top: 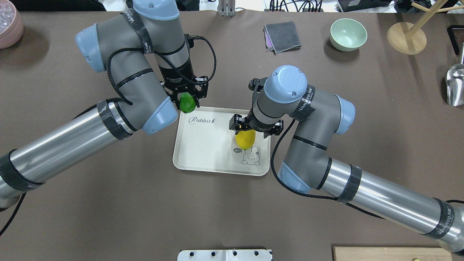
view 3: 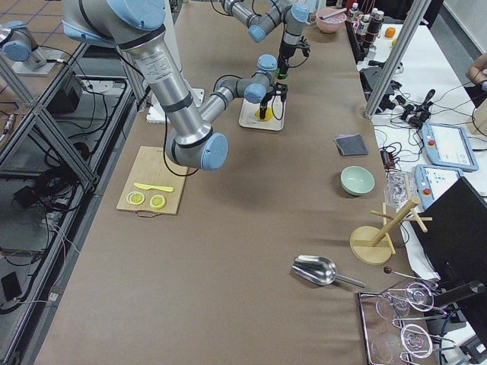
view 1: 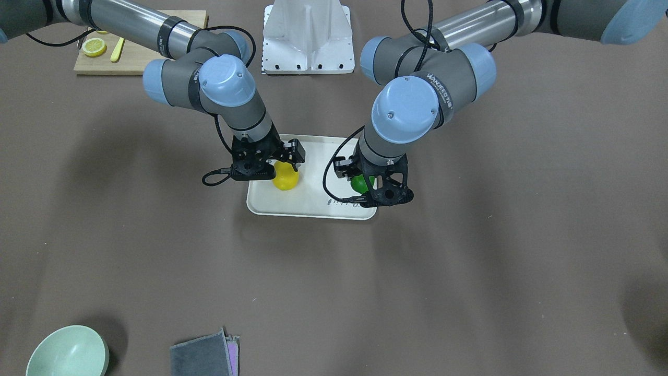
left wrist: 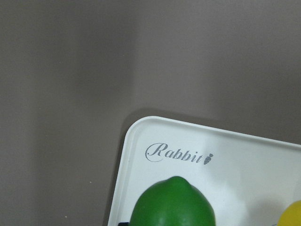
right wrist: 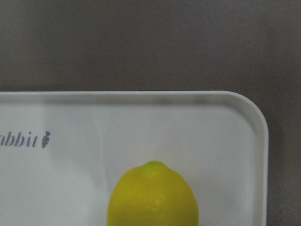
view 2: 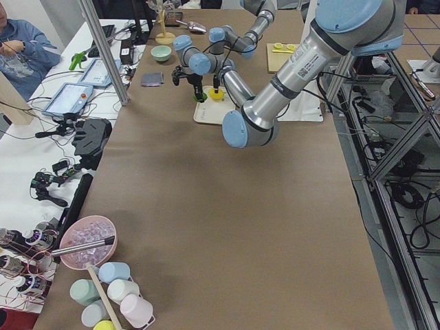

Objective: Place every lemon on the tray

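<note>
The cream-white tray (top: 203,152) marked "Rabbit" lies at the table's middle. My left gripper (top: 187,98) is shut on the green lemon (top: 187,103) and holds it over the tray's far left corner; in the front view the green lemon (view 1: 359,183) hangs above the tray (view 1: 313,203). My right gripper (top: 249,129) is opening to release the yellow lemon (top: 245,139), low over the tray's right half by the rabbit drawing. The left wrist view shows the green lemon (left wrist: 172,202) above the tray (left wrist: 197,136). The right wrist view shows the yellow lemon (right wrist: 151,195) over the tray (right wrist: 141,117).
A green bowl (top: 348,33) and a folded grey cloth (top: 282,36) sit at the far side. A wooden stand (top: 406,36) and a metal scoop (top: 455,83) are far right. A wooden cutting board (view 1: 141,55) with lemon slices lies near the robot's base.
</note>
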